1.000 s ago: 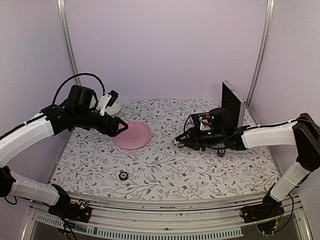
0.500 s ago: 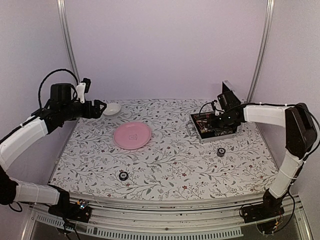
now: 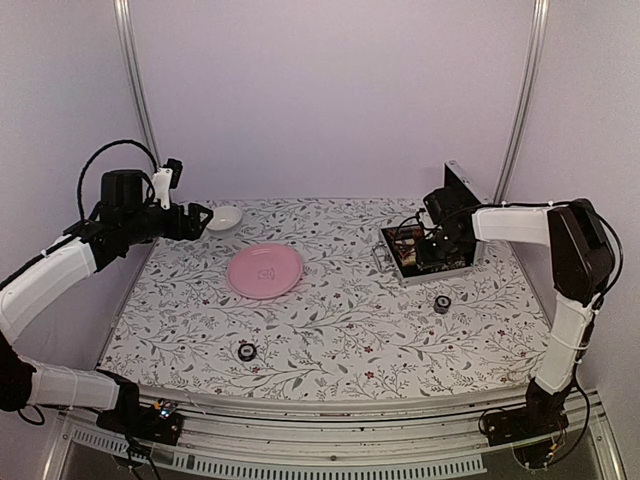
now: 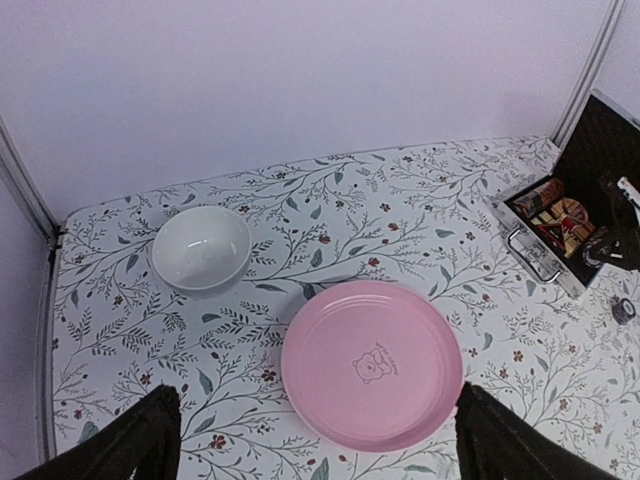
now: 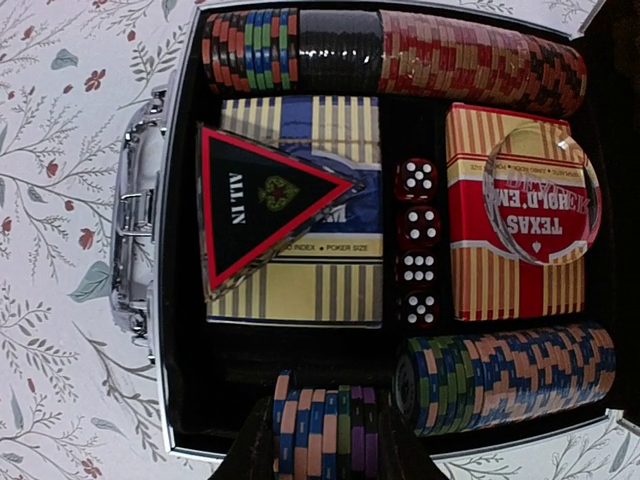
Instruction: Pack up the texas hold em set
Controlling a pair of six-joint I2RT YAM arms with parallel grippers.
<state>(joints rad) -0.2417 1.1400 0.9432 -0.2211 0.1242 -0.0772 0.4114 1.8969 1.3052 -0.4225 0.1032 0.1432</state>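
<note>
The left arm reaches toward the far left corner, left gripper (image 3: 203,217) wide open; the right gripper (image 3: 431,240), near the right edge, clamps a chip stack (image 5: 322,435).

The gripper (image 4: 315,400) hangs above the table (image 4: 120,330), and its two dark fingers (image 4: 135,445) stand wide apart at the lower corners. A pink plate (image 4: 372,365) lies between them, and a white bowl (image 4: 200,247) sits farther back on the left. At the right edge is an open case (image 4: 545,265) with its lid (image 4: 615,130) upright.
</note>
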